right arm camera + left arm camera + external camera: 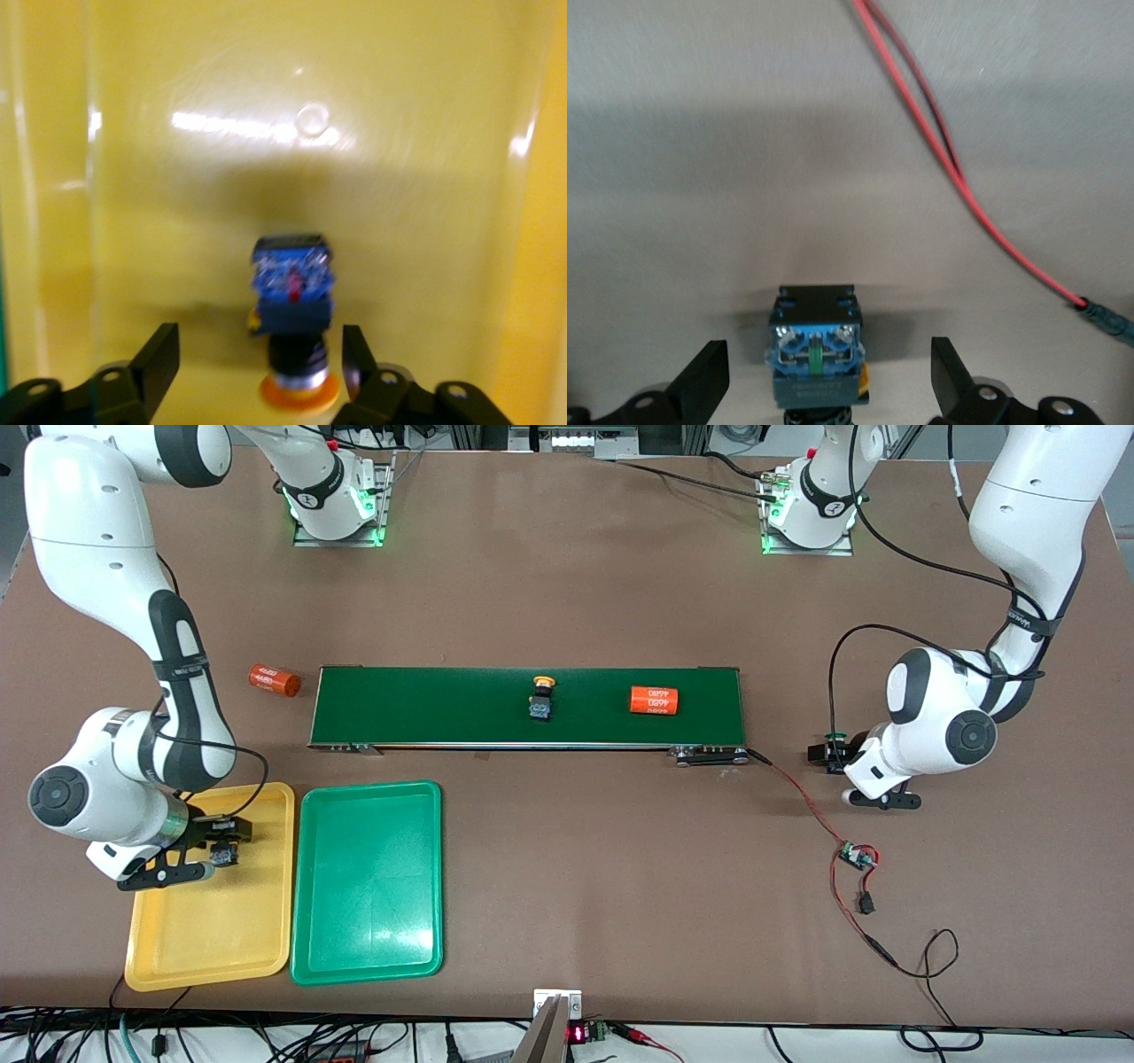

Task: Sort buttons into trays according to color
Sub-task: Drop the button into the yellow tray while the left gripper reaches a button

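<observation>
I judge one yellow-capped button (292, 305) delivered, lying in the yellow tray (266, 921) between the right gripper's (221, 849) spread fingers; another (542, 698) waits mid-belt, the green tray (416, 948) is empty, and the left gripper (828, 390) straddles, spread, a button (818, 350) on the table just past the belt's end.

Glossy plastic trays on a matt brown surface (567, 602)

We see hard, shiny plastic in the yellow tray (213, 948) and the green tray (368, 921), both catching glare; the belt (443, 704) looks matt, smooth and dark green, and the arms' shells (89, 522) are smooth glossy white.
</observation>
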Available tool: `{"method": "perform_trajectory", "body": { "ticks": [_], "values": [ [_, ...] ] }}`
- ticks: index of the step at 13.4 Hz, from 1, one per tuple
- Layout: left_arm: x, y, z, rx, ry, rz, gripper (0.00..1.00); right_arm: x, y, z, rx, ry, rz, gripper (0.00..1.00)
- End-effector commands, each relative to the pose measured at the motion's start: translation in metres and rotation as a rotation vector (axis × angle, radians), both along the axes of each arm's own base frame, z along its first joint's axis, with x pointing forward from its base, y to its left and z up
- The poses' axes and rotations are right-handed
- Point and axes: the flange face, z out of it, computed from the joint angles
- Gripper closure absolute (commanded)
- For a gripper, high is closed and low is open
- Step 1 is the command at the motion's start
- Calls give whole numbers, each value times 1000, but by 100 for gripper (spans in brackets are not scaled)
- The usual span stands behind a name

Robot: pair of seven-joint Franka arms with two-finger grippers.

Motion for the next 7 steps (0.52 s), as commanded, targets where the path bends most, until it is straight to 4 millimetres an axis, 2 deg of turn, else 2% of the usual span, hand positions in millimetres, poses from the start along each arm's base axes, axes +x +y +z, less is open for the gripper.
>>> {"method": "perform_trajectory", "body": {
  "ticks": [1,3,5,7],
  "values": [
    [-14,-1,-2,-3,31,31,0,-17,19,46,88,94,-57,0],
    [-15,-1,2,-1,49,25,23,-44,39,63,103,149,-82,0],
    [-14,-2,5,0,48,25,53,-76,81,79,99,154,-104,0],
    [-13,-2,6,4,46,17,77,-103,124,96,89,167,-140,0]
  ]
}}
